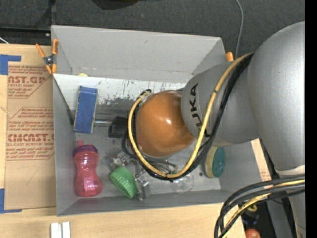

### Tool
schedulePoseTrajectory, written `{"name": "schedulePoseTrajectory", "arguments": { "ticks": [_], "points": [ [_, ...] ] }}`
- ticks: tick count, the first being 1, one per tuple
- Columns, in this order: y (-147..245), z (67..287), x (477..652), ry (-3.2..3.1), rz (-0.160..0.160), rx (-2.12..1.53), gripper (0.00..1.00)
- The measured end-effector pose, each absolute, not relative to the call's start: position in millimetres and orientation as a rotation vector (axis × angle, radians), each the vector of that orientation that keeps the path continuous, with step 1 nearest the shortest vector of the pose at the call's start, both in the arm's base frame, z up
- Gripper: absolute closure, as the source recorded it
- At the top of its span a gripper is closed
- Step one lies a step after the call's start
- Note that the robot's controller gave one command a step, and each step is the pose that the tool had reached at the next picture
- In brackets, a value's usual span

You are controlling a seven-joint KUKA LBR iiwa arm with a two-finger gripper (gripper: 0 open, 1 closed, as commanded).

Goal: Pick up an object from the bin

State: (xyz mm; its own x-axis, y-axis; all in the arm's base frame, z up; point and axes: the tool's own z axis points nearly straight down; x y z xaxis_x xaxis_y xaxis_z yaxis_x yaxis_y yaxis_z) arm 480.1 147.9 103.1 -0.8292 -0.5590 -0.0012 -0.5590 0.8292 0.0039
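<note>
The grey bin (138, 53) is sitting on a tabletop. The end effector (140, 181), its grip impossible to tell, is hanging beside a green ribbed cap (122, 182) near the front wall. Descending off-centre risks pushing the cap aside.

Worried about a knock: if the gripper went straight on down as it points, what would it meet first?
Probably the green cap, lying right beside the gripper near the bin front wall; failing that, the floor. Depth is unclear from above.
</note>
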Motion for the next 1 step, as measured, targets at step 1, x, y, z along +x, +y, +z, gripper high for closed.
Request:
{"name": "schedulePoseTrajectory", "arguments": {
  "ticks": [1],
  "points": [
    [169.4, 74.5, 491.1, 3.053, 0.009, -0.656, 0.0]
  ]
}}
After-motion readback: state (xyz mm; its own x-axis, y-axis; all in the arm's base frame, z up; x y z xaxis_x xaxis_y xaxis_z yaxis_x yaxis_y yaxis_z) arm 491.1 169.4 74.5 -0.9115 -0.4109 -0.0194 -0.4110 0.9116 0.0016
